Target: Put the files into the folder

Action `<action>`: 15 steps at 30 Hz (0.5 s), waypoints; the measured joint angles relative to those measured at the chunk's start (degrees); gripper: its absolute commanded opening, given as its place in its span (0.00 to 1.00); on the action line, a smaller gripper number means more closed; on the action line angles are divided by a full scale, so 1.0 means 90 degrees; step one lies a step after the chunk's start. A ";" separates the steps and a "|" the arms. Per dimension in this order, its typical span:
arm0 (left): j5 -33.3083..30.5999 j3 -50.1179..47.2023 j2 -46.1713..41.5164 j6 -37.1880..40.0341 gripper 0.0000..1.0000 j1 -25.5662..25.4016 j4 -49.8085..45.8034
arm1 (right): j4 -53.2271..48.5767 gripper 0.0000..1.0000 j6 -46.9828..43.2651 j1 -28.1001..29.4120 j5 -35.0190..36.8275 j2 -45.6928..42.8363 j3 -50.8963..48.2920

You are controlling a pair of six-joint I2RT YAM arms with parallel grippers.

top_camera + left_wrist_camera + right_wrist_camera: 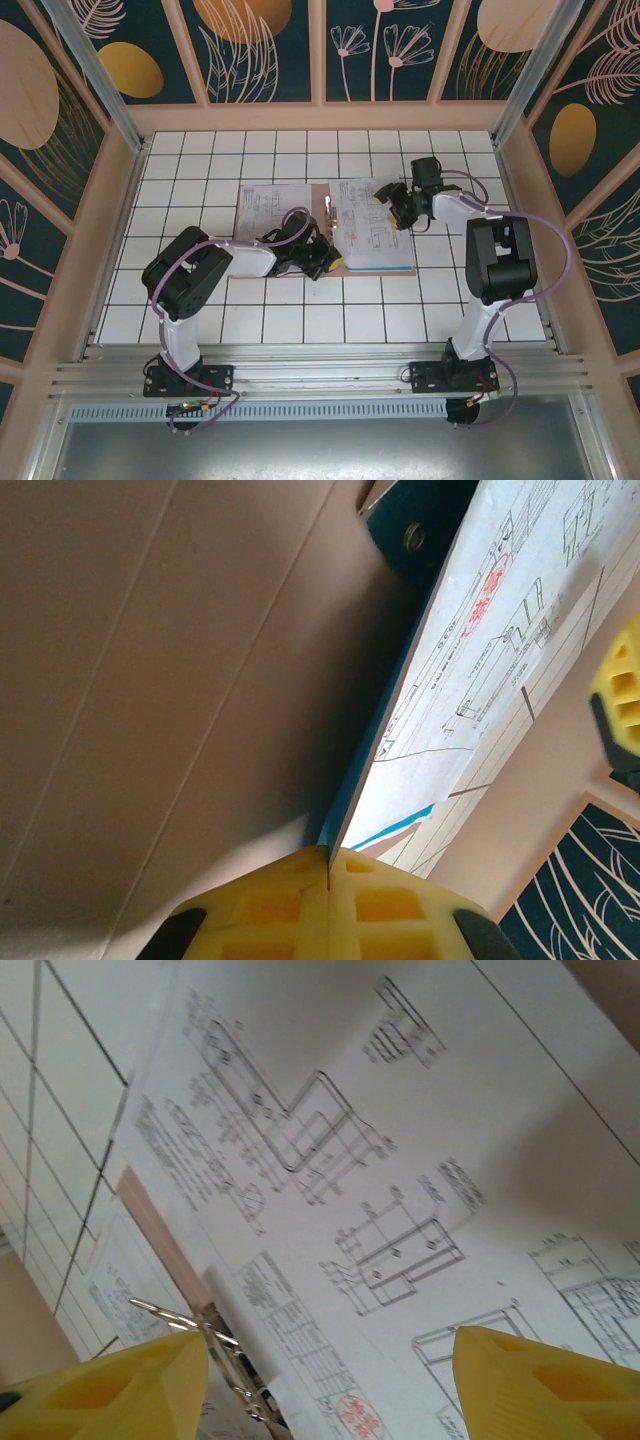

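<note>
Files (500,630) ran lengthwise away from my left gripper (328,870), which pinched their near edge; my right gripper (330,1370) gaped above.

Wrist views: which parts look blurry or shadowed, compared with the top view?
Right wrist view: the printed sheet is readable mid-frame, the yellow fingertips near the lens soft. Left wrist view: the fingers are soft too, the clamped sheets washed bright, the frame's left half dim. Top view: even, sharp.

White files (372,225) carry black line diagrams; the folder (160,1235) is pinkish-brown, fingers (110,1385) yellow.
</note>
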 measured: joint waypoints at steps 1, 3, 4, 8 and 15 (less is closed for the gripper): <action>-0.0010 0.0000 0.0000 -0.0010 0.17 0.0000 0.0002 | 0.0007 0.66 0.0012 0.0000 -0.0002 0.0000 -0.0078; -0.0029 0.0000 0.0000 -0.0039 0.23 0.0000 0.0002 | 0.0024 0.66 0.0041 0.0000 -0.0032 0.0000 -0.0206; -0.0032 0.0000 0.0000 -0.0041 0.25 0.0000 0.0002 | 0.0036 0.66 0.0049 0.0000 -0.0056 0.0000 -0.0277; -0.0024 0.0000 0.0000 -0.0051 0.29 0.0000 0.0007 | 0.0102 0.66 0.0095 0.0000 -0.0119 0.0000 -0.0534; -0.0024 0.0002 0.0000 -0.0046 0.28 0.0000 0.0000 | 0.0151 0.66 0.0163 0.0000 -0.0121 0.0000 -0.0661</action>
